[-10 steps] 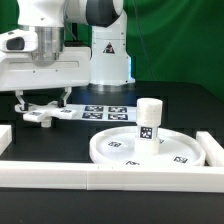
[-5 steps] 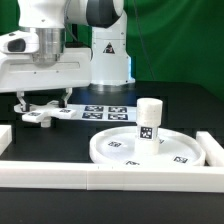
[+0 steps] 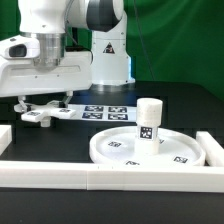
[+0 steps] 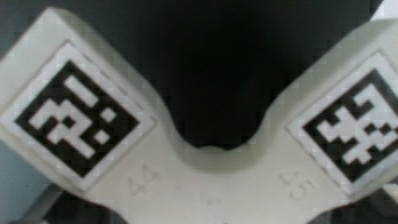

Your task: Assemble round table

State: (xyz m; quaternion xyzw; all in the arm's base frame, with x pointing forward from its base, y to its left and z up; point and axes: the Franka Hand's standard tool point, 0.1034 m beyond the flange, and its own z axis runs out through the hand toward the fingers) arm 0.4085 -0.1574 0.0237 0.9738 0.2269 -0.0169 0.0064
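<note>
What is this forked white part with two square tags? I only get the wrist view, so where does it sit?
Observer: That is the cross-shaped piece. It is down at the black table, right under the tool, at the exterior view's left.
Operator: Where is the leg?
Observer: The cylinder leg stands upright on the round disc, at the exterior view's right, apart from the tool.
Operator: Is anything between them?
Observer: The marker board lies flat on the table between the cross-shaped piece and the round disc.
</note>
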